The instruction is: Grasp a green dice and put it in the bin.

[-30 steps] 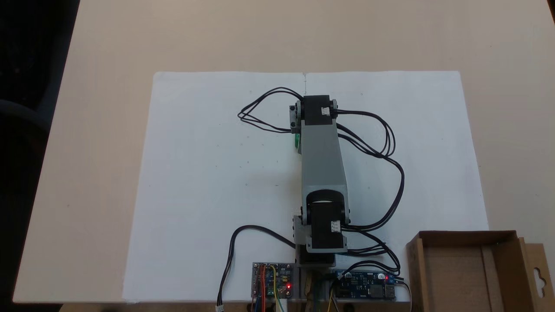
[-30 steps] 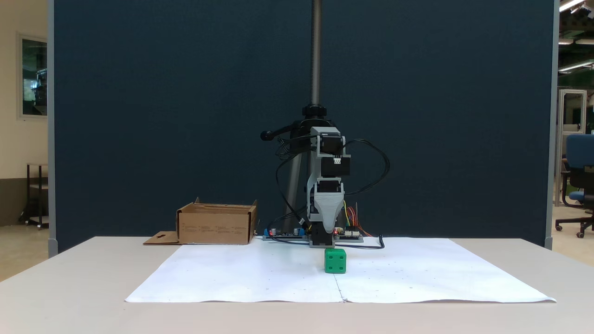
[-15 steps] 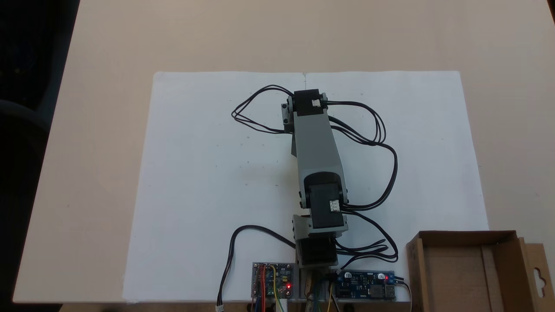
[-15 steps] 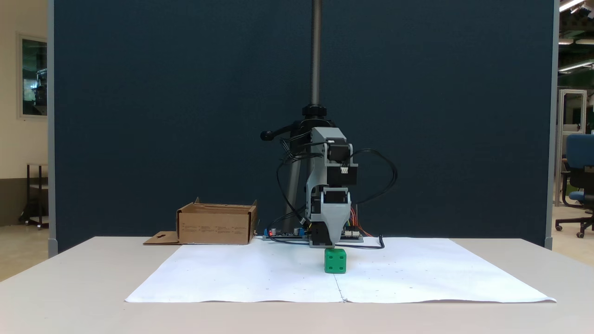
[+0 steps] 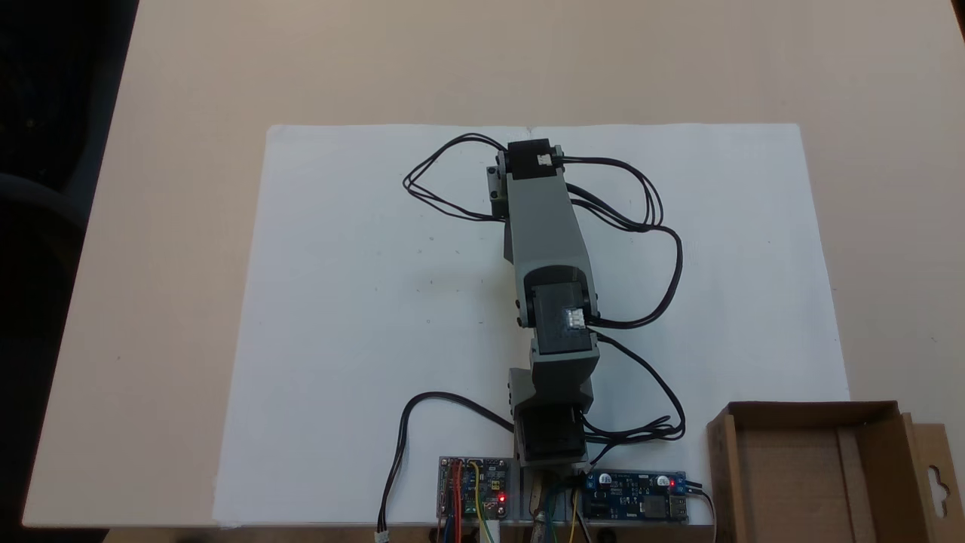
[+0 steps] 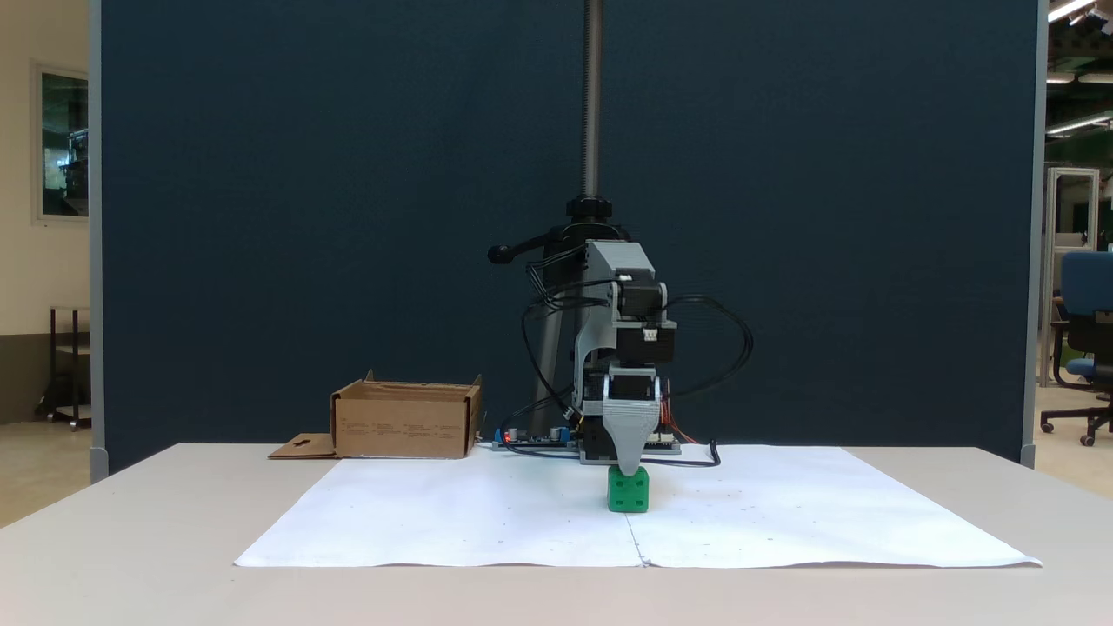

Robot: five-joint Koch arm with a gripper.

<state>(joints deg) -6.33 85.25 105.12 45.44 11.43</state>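
We see the tool (image 6: pixel 629 469) pointing straight down, its grey tip at the top face of the dice (image 6: pixel 628 492). Whether the tip touches the dice cannot be told. Only one jaw faces the camera in a fixed view, so we cannot tell whether the tool is open or closed.

The dice sits directly below the tool, on the white paper (image 6: pixel 783 522) that covers the middle of the worktop (image 6: pixel 130 539). In a fixed view from above, the arm (image 5: pixel 546 241) extends over the paper (image 5: pixel 362 317) and covers the spot beneath the tool.

The bin (image 6: pixel 405 421) stands well apart from the tool, to its left and farther back in a fixed view, on a corner of the paper. Its flap with the hang-hole lies flat on the worktop on the side away from the tool. From above, the bin (image 5: pixel 799 422) sits at the lower right, beside the arm's base, with its opening facing up.

Two circuit boards (image 5: pixel 475 490) with lit red lights lie at the arm's base, behind the tool. Black cables (image 5: pixel 663 226) loop out on both sides of the arm.
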